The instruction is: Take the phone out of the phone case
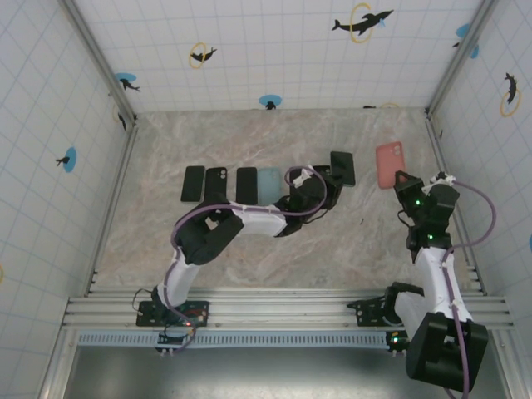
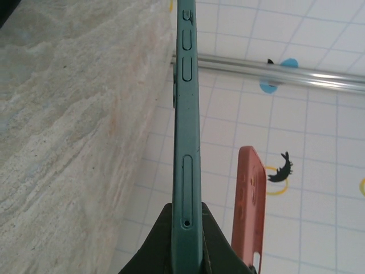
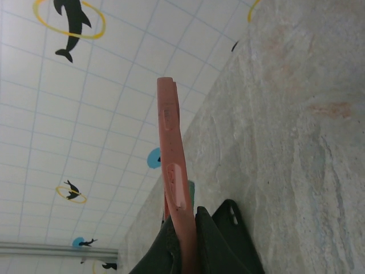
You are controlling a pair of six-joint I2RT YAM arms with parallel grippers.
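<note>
The phone (image 1: 342, 166), dark with a greenish edge, is out of the phone case (image 1: 388, 165) and held up over the far middle of the table (image 1: 249, 241). The left gripper (image 1: 332, 179) is clamped narrowly on its near end. In the left wrist view the phone (image 2: 187, 142) stands edge-on between the left gripper's (image 2: 187, 245) pads, its side buttons and tray slot facing the camera.

Just to its right, and apart from it, is the salmon-pink phone case, gripped at its near end by the right gripper (image 1: 401, 179). The right wrist view shows the case (image 3: 173, 171) edge-on, rising from the closed right gripper (image 3: 181, 245). From this edge I cannot tell what its hollow holds. The left wrist view shows the case (image 2: 249, 205) beyond the phone.

Left of the phone, a row lies flat on the table: three black slabs (image 1: 217, 184), either phones or cases, a pale blue one (image 1: 268, 184), and at least one more black slab nearest the left gripper, partly hidden under it.
</note>
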